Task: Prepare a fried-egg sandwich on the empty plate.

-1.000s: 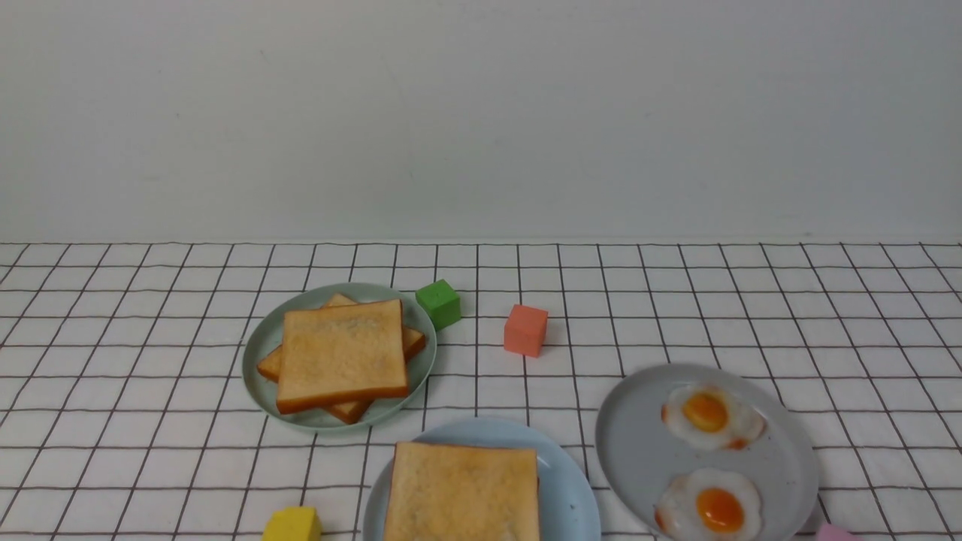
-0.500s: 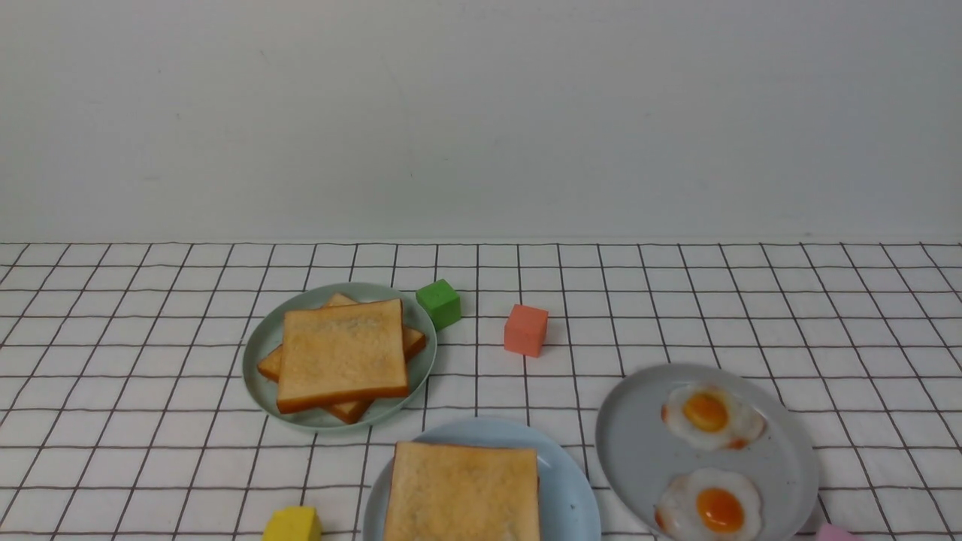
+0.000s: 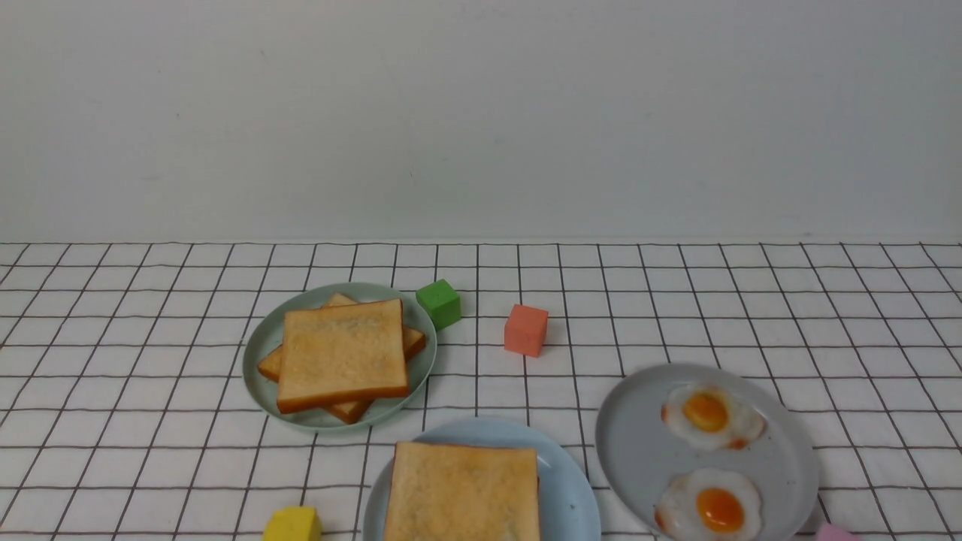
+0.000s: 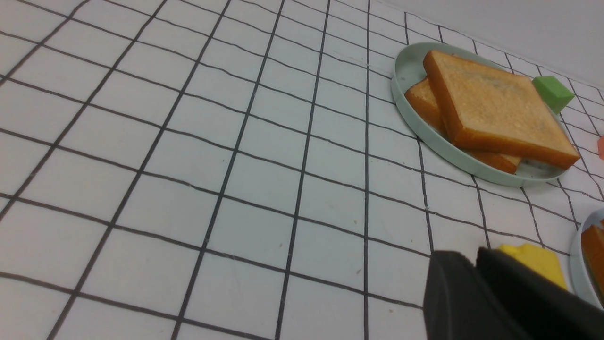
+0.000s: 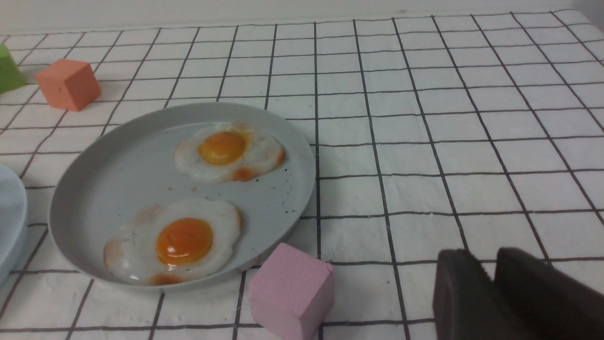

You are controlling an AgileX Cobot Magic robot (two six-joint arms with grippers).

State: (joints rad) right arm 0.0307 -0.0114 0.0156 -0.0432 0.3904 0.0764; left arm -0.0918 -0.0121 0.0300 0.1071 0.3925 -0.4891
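Plainly, the sandwich is only begun. Going left to right across the front view: at centre left of the frame a green plate (image 3: 259,353) carries a loose pile of toast (image 3: 342,355), with a green cube (image 3: 439,303) at its upper right edge and an orange cube (image 3: 525,329) further right. At the bottom edge a yellow block (image 3: 292,524) lies left of the pale-blue plate (image 3: 567,481), which sits at bottom centre and holds one toast slice (image 3: 461,492), the sandwich's base so far, with no egg on it. At lower right a grey plate (image 3: 639,443) holds two fried eggs, the far egg (image 3: 710,415) and the near egg (image 3: 710,505), and a pink block (image 3: 834,533) shows just at the bottom right corner of the desk (image 3: 864,315).

Neither arm shows in the front view. Each wrist view shows its own pincer low in the lower right of its frame: the left pincer (image 4: 474,264) and the right pincer (image 5: 490,269) both look closed together, holding nothing.

The likely next step is lifting an egg. Risks, as I judge them: the flat egg may slip from a shallow pinch at its thin rim, the grey plate may slide if pushed, and the pink block (image 5: 290,289), touching or just beside that plate, could be knocked on the approach.
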